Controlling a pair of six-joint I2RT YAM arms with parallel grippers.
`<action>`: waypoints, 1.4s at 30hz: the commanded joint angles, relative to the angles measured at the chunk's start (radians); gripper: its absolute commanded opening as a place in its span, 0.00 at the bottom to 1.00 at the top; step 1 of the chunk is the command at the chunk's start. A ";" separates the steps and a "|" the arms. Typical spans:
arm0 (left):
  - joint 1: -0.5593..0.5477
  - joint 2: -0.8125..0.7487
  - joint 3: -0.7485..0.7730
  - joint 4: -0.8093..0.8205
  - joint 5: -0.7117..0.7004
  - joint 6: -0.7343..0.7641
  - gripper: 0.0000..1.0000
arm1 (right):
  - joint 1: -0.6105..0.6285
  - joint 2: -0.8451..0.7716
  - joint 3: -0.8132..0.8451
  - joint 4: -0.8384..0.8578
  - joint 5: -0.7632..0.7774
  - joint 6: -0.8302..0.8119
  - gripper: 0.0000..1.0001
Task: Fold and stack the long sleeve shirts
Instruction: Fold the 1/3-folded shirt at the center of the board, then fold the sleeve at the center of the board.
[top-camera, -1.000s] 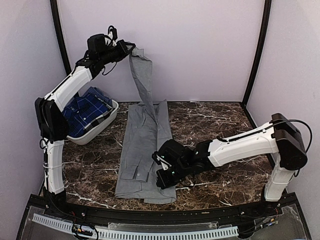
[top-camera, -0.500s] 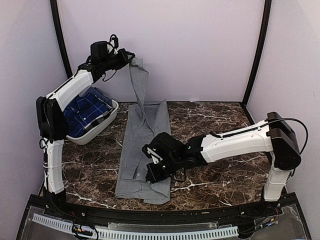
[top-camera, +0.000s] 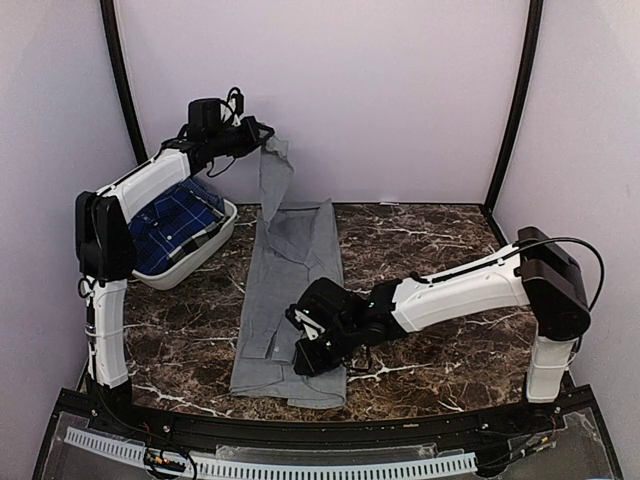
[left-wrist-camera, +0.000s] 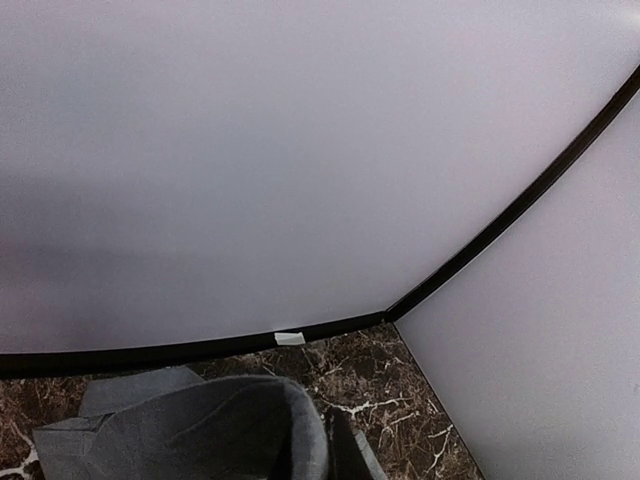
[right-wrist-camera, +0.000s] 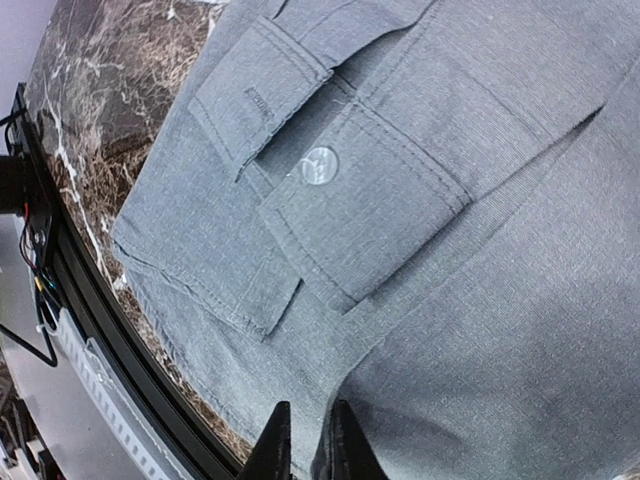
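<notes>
Left end effector (top-camera: 264, 136), pinching the sleeve (top-camera: 275, 182) at upper left, hangs above the shirt (top-camera: 283, 285), which I see lying lengthwise top-to-bottom, lower right of it.

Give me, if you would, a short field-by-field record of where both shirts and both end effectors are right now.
grey shirt: lying lengthwise on the table, its far part lifted into the air
left end effector: raised high at the far left, shut on the lifted part of the grey shirt
right end effector: low over the near part of the grey shirt, fingertips close together, grip unclear
plaid shirt: bunched in the basket, far left
stack: not yet made
</notes>
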 joint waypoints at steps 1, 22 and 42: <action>0.005 -0.095 -0.070 0.057 0.075 0.025 0.00 | -0.017 -0.060 0.029 -0.003 0.010 -0.035 0.19; -0.151 -0.253 -0.528 -0.109 0.465 0.193 0.00 | -0.436 -0.200 0.064 0.000 0.029 -0.149 0.46; -0.312 -0.233 -0.818 -0.208 0.359 0.214 0.00 | -0.653 0.292 0.427 0.204 -0.098 -0.190 0.61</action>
